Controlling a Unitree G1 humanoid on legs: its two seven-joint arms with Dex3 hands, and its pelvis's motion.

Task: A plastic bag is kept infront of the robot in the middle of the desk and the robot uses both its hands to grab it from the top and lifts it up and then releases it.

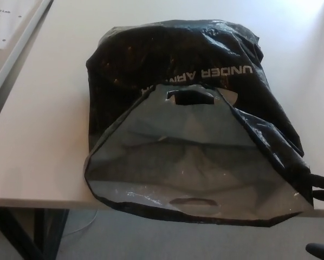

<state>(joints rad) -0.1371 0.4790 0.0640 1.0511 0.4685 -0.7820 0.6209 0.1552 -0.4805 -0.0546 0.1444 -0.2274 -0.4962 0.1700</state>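
Pale, smooth table point(37, 135), front edge running across the lower picture, dark leg showing beneath at the lower left. On it, near the middle: black plastic bag point(178, 70) with white upside-down lettering, grey-lined mouth gaping toward the front and overhanging the edge. At the far left, a second surface point(7, 65) alongside, white paper point(7, 21) on it.
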